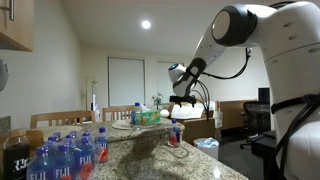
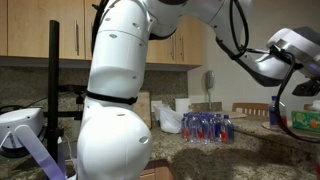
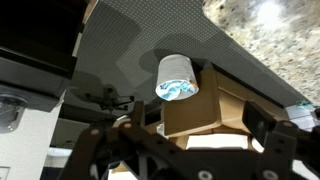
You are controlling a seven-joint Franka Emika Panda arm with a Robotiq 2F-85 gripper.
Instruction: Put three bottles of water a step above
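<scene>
Small clear plastic water bottles with blue caps and blue-and-red labels (image 1: 60, 155) are standing upright in a tight cluster on the speckled tan-grey granite surface (image 1: 205, 160), nearest the camera in an exterior view. Beyond that cluster, what looks like one more such bottle (image 1: 176, 133) is standing alone, its long axis vertical. The black claw (image 1: 181, 104) is hanging above and to the right of it, jaws spread wide, gripping nothing. The lone bottle is resting on the lower granite level.
</scene>
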